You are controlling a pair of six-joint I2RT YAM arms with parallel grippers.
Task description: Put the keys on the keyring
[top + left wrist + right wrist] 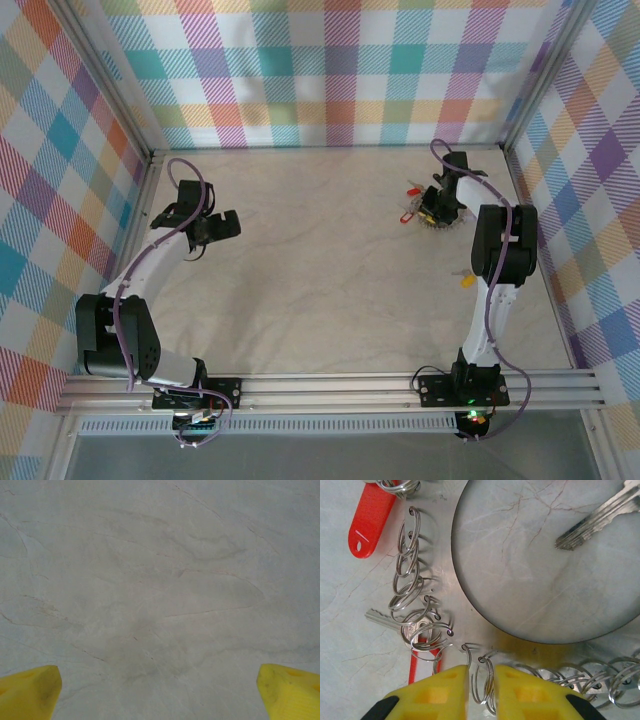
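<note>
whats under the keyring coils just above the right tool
A silver key lies under the keyring, blade poking left, beside a red plastic tag. The coils partly cover the key's head, and the right tool hides the tag's lower end.

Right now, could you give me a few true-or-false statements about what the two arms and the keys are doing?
1. The left gripper is wide open above bare table. True.
2. The right gripper grips a red key. False: its fingers are still part open at the loops of the keyring.
3. A red key lies beside the keyring. True.
4. Both grippers hover at the keys. False: the left gripper is far off on the table's left side.
</note>
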